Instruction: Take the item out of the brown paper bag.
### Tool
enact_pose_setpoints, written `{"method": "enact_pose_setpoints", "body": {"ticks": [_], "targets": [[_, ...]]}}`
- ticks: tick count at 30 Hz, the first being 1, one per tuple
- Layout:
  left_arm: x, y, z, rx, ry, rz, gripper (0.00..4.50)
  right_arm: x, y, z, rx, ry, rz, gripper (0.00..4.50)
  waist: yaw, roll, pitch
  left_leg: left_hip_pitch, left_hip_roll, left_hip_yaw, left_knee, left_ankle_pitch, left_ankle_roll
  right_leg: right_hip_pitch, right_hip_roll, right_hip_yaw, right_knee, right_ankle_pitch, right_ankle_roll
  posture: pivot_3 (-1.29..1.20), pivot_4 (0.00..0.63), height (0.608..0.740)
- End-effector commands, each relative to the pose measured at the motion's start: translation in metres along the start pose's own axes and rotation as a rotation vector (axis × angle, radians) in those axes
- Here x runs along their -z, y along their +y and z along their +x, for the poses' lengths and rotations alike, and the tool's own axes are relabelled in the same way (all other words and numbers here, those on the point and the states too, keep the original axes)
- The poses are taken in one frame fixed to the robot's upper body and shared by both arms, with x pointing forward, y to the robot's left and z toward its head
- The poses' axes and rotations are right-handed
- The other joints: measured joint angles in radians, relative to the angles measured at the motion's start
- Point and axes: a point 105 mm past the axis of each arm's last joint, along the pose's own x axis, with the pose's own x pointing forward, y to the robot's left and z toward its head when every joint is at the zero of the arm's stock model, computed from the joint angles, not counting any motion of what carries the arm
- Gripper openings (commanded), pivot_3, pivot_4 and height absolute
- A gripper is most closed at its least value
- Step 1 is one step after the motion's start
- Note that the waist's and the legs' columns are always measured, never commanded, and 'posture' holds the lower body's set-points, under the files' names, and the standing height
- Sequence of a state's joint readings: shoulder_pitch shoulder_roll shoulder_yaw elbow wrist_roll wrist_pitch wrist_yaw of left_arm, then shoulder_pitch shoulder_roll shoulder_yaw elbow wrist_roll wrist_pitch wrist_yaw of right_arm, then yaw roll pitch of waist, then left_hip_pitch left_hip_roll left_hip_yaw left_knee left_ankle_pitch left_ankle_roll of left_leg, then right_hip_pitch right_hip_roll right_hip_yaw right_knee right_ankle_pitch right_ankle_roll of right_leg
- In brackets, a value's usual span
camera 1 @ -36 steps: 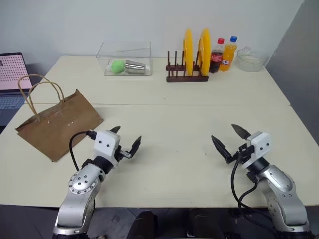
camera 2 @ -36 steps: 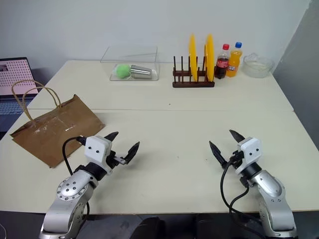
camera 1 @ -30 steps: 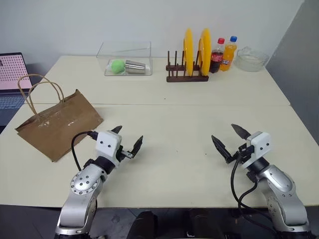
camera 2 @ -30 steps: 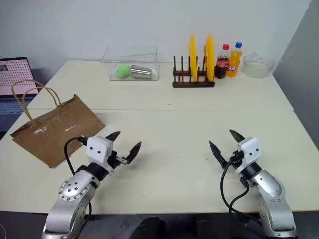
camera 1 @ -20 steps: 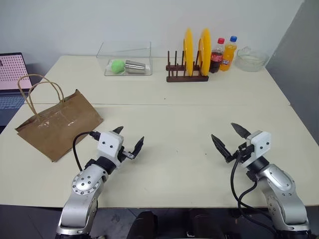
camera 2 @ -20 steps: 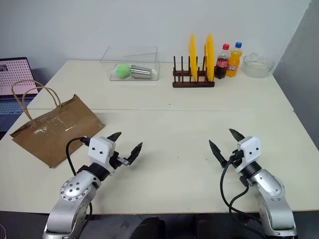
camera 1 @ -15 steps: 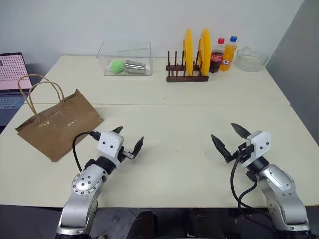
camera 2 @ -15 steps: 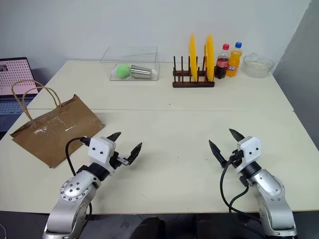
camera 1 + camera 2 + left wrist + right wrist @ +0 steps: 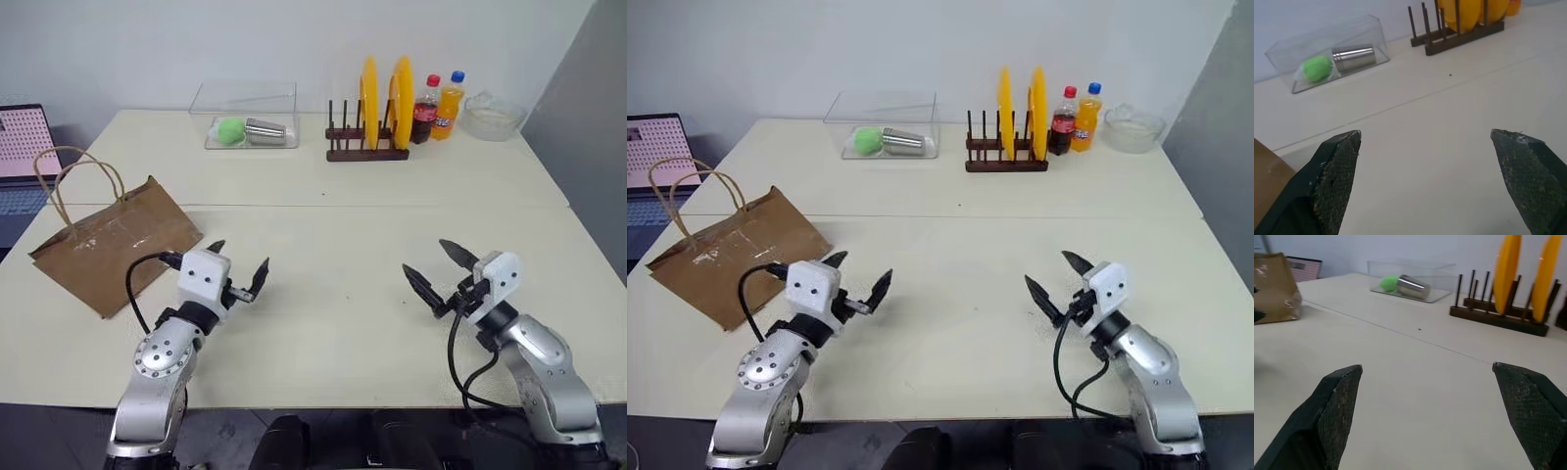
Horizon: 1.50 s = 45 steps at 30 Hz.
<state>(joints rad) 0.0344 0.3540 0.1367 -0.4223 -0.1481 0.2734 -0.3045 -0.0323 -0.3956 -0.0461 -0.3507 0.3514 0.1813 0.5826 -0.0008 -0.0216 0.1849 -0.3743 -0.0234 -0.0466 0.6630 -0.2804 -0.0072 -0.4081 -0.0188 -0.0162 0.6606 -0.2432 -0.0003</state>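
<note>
1. Bag first: the brown paper bag (image 9: 116, 253) lies slumped near the left edge of the surface (image 9: 333, 235), its cord handles (image 9: 73, 186) looping up toward the far-left corner. The item is not visible anywhere; my judgement is that it is still inside the bag, so nothing of the task is done yet.
2. The left gripper (image 9: 238, 278) hovers just beside the bag's near-right corner, apart from the paper, its fingers (image 9: 1334, 171) spread wide and holding nothing.
3. The right gripper (image 9: 435, 269) hangs over the bare near-right part of the surface, well apart from the bag, fingers (image 9: 1337, 409) equally wide and empty.
4. Everything is left, as I judge it: reaching the bag's mouth, opening or steadying it, finding the item and lifting it clear.
5. Along the far edge stand a clear box (image 9: 247, 117) holding a green ball (image 9: 231, 129) and a metal cylinder (image 9: 265, 130), a plate rack (image 9: 367, 147) with two yellow plates (image 9: 369, 98), two soda bottles (image 9: 438, 106) and a glass bowl (image 9: 493, 116). None of them touches the bag.
</note>
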Motion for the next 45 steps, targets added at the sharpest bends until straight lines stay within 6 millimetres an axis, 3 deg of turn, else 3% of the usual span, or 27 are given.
{"method": "enact_pose_setpoints", "body": {"ticks": [1,5,10,12,16,20,26,32,42,45], "targets": [[-0.014,0.016,-0.01,-0.072,-0.031,-0.098,4.44,-0.04,0.018,0.016,-0.196,-0.1,-0.031,4.5,-0.002,0.0,0.0,0.0,0.0,0.0,0.0,0.0,0.0,0.0,0.0,0.0,0.0,0.0,0.0,0.0,0.15,0.74],[-0.027,0.04,-0.028,-0.166,-0.066,-0.106,4.44,-0.067,0.033,0.028,-0.428,-0.117,-0.033,4.5,-0.002,-0.001,0.001,0.0,0.0,-0.001,0.0,0.0,0.0,0.0,0.0,-0.001,0.0,0.0,0.0,0.0,0.15,0.74],[-0.044,0.067,-0.055,-0.289,-0.095,-0.088,4.44,-0.081,0.044,0.032,-0.65,-0.082,-0.028,4.5,0.0,-0.001,0.001,-0.001,0.0,-0.001,0.0,0.0,0.0,0.0,0.0,-0.002,-0.002,0.0,0.0,0.0,0.15,0.74],[-0.046,0.08,-0.065,-0.31,-0.081,-0.096,4.44,-0.083,0.046,0.034,-0.697,-0.077,-0.03,4.5,0.001,-0.002,0.001,-0.001,0.0,-0.001,0.0,0.0,0.0,0.001,0.0,-0.002,-0.002,0.0,0.0,0.0,0.15,0.74],[-0.053,0.127,-0.081,-0.287,-0.02,-0.113,4.44,-0.085,0.049,0.041,-0.743,-0.083,-0.043,4.5,0.0,-0.002,0.001,0.0,0.0,-0.003,0.0,0.0,0.0,0.0,0.0,-0.004,-0.001,0.0,-0.001,0.0,0.15,0.74],[-0.071,0.161,-0.086,-0.232,0.017,-0.135,4.44,-0.084,0.052,0.044,-0.757,-0.093,-0.049,4.5,0.0,-0.002,0.002,0.0,0.0,-0.004,0.0,0.0,0.0,0.0,0.0,-0.005,-0.001,0.0,-0.001,0.0,0.15,0.74],[-0.078,0.192,-0.076,-0.125,0.12,-0.155,4.44,-0.087,0.056,0.044,-0.768,-0.103,-0.066,4.5,-0.001,-0.002,0.002,-0.004,0.0,-0.003,0.0,0.0,0.0,-0.003,-0.001,-0.004,-0.003,0.0,-0.001,0.0,0.15,0.74],[-0.076,0.218,-0.049,-0.061,0.179,-0.166,4.44,-0.094,0.062,0.04,-0.785,-0.104,-0.094,4.5,-0.001,-0.001,0.003,-0.007,0.0,-0.003,-0.001,0.0,0.0,-0.007,-0.001,-0.004,-0.001,0.0,-0.001,0.0,0.15,0.74],[-0.079,0.237,-0.015,-0.04,0.16,-0.131,4.44,-0.097,0.061,0.037,-0.776,-0.081,-0.116,4.5,-0.001,-0.002,0.002,-0.012,0.0,-0.001,0.0,0.0,-0.001,-0.013,-0.001,-0.002,0.001,0.003,-0.006,0.0,0.15,0.74],[-0.08,0.247,-0.013,-0.062,0.165,-0.101,4.44,-0.097,0.06,0.035,-0.772,-0.071,-0.122,4.5,-0.003,-0.002,0.002,-0.012,0.0,0.0,0.0,0.0,0.0,-0.013,-0.001,-0.002,0.001,0.003,-0.006,0.0,0.15,0.74]]}}
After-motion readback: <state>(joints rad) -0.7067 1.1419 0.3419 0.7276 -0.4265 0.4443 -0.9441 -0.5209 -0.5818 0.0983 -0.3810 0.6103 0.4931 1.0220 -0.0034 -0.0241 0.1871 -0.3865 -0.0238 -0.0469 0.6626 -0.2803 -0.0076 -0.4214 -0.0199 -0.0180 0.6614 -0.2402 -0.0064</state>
